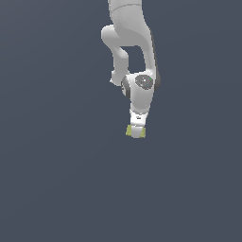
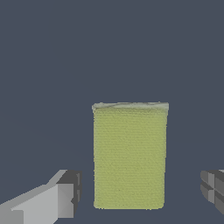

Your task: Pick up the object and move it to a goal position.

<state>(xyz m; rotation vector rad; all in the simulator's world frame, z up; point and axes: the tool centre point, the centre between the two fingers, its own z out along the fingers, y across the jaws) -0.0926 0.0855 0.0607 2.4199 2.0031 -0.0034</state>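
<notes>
The gripper (image 1: 136, 132) points down at the arm's end, jaws wide apart, not touching anything. The yellow-green block (image 2: 129, 157) lies btw the two fingers (image 2: 65, 197), w/ a clear gap on each side. In exterior view only a yellow-green edge shows beside the gripper.

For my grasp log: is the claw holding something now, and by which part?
Nothing is held. The claw is open, with one finger on each side of the yellow-green block and gaps between them.
</notes>
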